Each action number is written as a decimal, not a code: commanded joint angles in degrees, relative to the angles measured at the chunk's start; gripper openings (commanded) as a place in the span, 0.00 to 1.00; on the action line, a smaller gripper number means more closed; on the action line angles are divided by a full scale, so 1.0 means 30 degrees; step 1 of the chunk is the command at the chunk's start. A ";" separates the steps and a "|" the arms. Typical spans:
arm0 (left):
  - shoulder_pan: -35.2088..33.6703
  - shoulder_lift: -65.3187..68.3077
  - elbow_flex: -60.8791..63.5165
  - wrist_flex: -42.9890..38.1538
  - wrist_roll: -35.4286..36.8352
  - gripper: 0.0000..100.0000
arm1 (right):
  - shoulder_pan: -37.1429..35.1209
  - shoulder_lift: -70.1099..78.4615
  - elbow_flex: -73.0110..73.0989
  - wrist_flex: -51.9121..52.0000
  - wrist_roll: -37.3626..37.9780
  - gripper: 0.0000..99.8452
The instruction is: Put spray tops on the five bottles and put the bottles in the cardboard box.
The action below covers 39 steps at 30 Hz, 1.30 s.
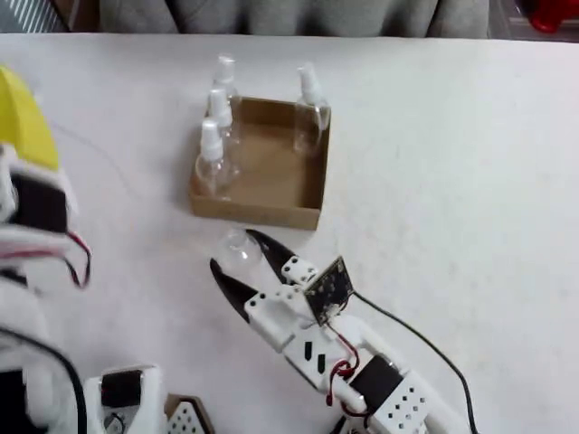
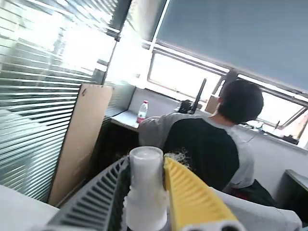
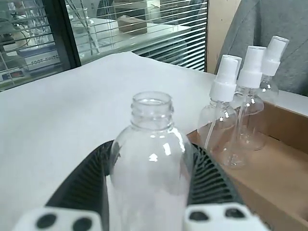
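A clear bottle (image 1: 239, 250) without a top stands just in front of the cardboard box (image 1: 253, 206). My right gripper (image 1: 237, 257) has its black fingers shut on the bottle's sides. In the right wrist view the bottle (image 3: 151, 168) shows its open neck between the fingers (image 3: 91, 183). My left gripper (image 2: 146, 163) is raised at the table's left, pointing up into the room. It is shut on a white spray top (image 2: 146, 192) between a grey and a yellow finger (image 1: 25, 122). Several bottles with spray tops (image 1: 213, 158) stand in the box (image 3: 288, 127), one (image 1: 310, 113) at its far right corner.
The left arm's white body (image 1: 36, 271) fills the table's left edge and front left corner. A black cable (image 1: 416, 339) trails behind the right arm. White tabletop (image 1: 452, 163) stretches to the right of the box.
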 commanded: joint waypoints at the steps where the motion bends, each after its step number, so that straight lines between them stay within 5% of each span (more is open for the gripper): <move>1: 0.2212 -0.0894 0.0059 0.2168 0.0264 0.02 | -0.0190 -0.0249 0.0205 0.0132 -0.0147 0.02; 20: 0.7458 -0.1070 0.0791 0.3341 0.2256 0.02 | -0.1128 -0.0249 0.0205 0.0982 -0.0147 0.02; 34: 0.8103 -0.2212 0.0879 0.4835 0.2227 0.02 | -0.1099 -0.0249 0.0205 0.0982 0.1700 0.02; 39: 0.8073 -0.2711 0.3341 0.3106 0.2256 0.02 | -0.1099 -0.0249 0.0205 0.1011 0.1700 0.02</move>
